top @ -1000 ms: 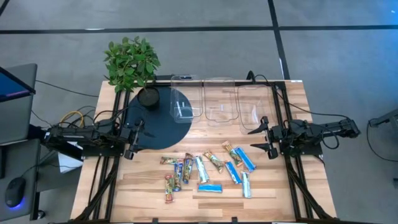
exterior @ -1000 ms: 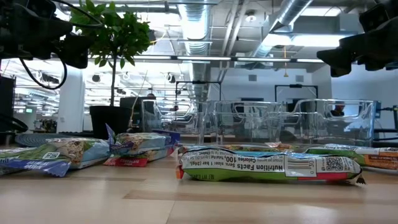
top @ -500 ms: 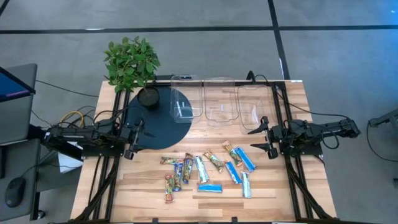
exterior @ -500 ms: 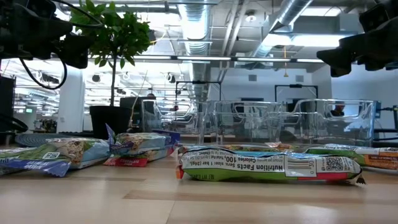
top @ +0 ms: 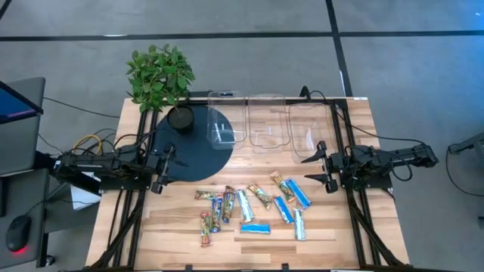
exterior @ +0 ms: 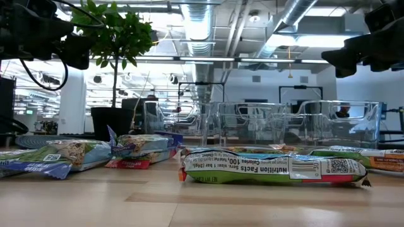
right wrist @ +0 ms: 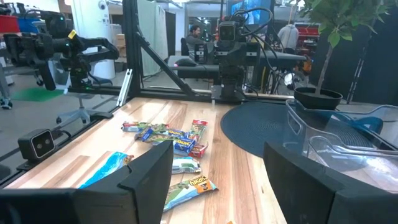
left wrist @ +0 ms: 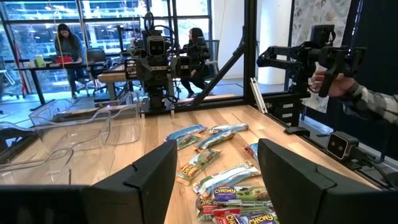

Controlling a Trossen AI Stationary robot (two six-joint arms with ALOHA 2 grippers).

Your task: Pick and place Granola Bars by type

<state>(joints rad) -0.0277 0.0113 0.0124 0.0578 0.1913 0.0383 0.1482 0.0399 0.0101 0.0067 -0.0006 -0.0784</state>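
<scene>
With the Granola Bars lying unsorted on the counter near the clear tubs, sorting looks not yet begun: left claw and right claw, both spread apart and empty, flank the bars, so one must descend onto a bar.
</scene>
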